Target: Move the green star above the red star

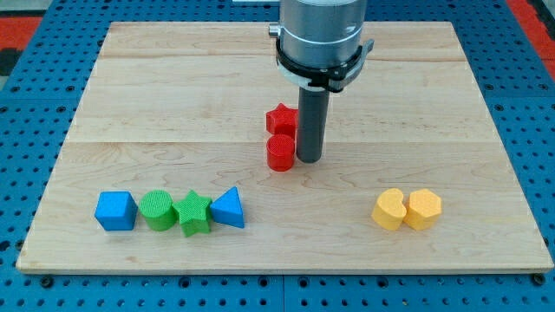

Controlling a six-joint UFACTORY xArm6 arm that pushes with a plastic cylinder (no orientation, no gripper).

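Claw absent, only my tip on pale wooden board over blue pegboard, touching red cylinder.

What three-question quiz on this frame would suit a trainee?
1. True or false: the green star touches the red star.
2. Which block lies right below the red star: A red cylinder, B blue cube, C a yellow block?
3. My tip stands on which side of the red cylinder?
Key: 1 false; 2 A; 3 the view's right.
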